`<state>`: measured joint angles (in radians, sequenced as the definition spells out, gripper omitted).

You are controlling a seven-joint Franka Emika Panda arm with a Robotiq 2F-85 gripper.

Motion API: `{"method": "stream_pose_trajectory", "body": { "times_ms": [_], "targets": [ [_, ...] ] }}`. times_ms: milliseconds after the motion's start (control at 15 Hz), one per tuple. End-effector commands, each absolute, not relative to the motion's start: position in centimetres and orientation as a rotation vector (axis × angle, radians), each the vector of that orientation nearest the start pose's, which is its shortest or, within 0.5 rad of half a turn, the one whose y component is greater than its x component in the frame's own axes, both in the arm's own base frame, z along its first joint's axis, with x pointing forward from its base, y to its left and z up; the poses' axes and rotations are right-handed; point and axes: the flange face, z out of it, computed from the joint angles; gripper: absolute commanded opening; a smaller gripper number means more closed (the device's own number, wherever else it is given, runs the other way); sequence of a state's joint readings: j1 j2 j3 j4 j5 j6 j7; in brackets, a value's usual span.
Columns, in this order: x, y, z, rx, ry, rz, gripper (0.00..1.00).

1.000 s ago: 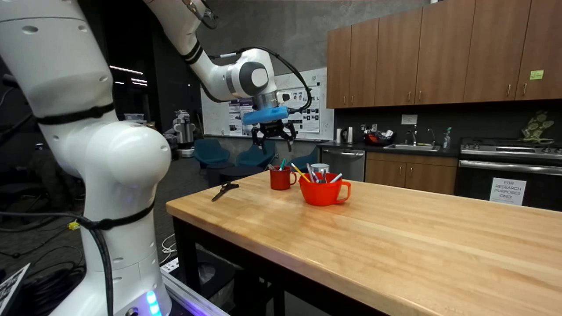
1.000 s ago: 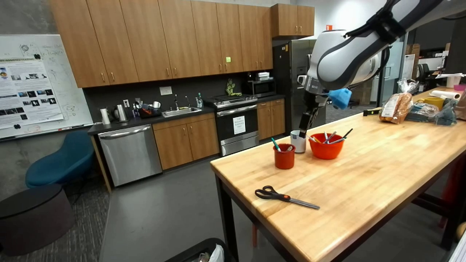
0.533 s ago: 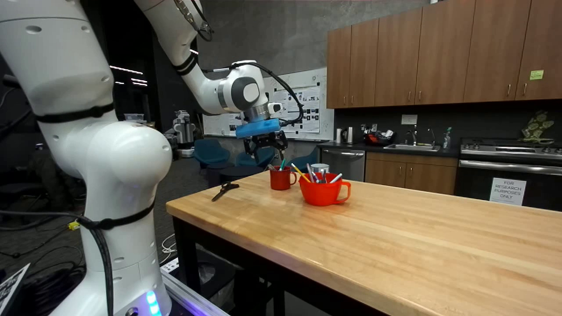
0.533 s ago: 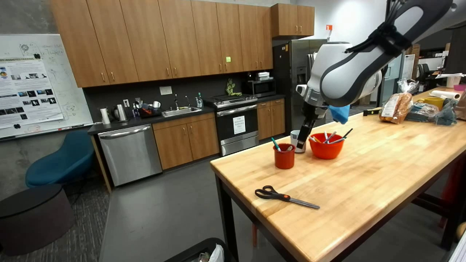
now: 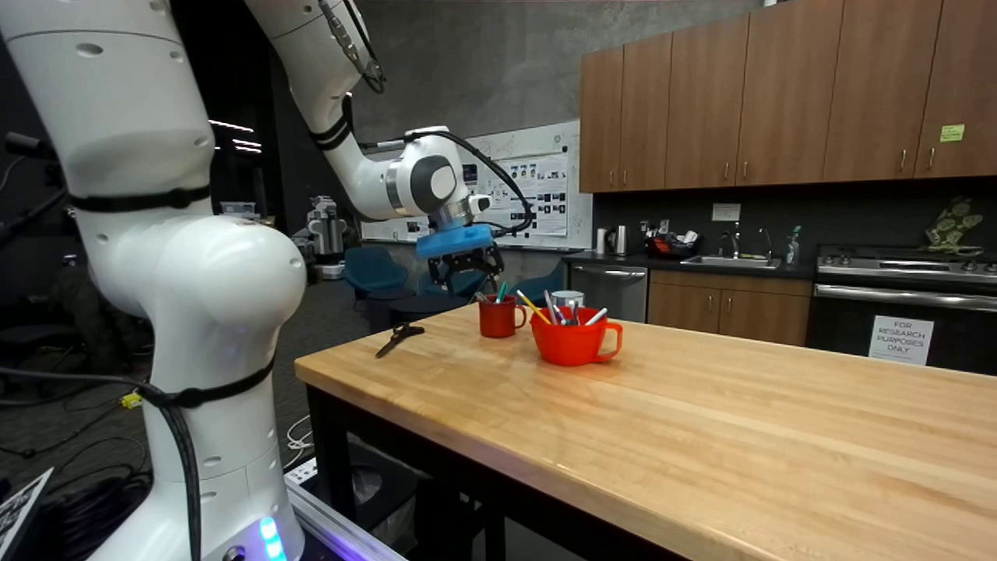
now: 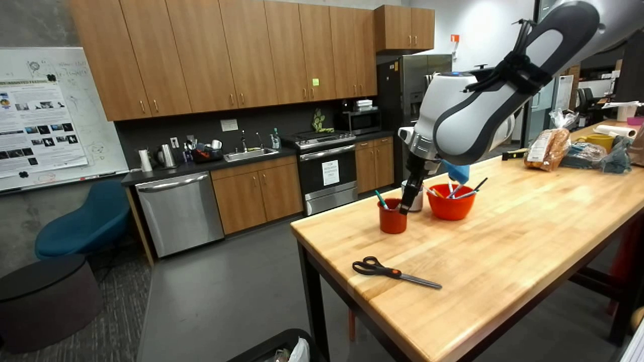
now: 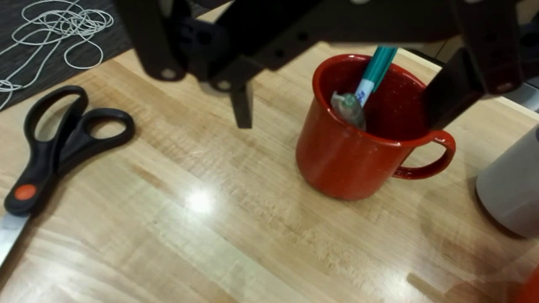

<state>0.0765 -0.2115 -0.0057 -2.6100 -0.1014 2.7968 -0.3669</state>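
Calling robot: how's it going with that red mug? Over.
Gripper open, empty. Red mug upright, close beside it, teal pen inside; contact unclear. Possible obstacle: white cup nearby.

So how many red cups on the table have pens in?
2: the small mug by the gripper, nearer the scissors, and the wide cup beside the white mug.

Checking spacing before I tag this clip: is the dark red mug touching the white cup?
Apart. The wrist view shows bare tabletop between the dark red mug, even at its handle, and the white cup.
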Motion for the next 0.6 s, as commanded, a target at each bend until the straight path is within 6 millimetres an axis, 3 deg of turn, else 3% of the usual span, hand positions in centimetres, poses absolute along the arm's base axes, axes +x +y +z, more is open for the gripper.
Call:
{"method": "stream_pose_trajectory", "body": {
  "times_ms": [0, 133, 533],
  "targets": [
    [47.34, 4.19, 36.72, -3.086, -0.843, -0.66, 0.73],
    [47.84, 4.25, 36.81, -3.089, -0.849, -0.666, 0.7],
    [48.11, 3.91, 37.05, -3.101, -0.83, -0.661, 0.23]
  ]
}}
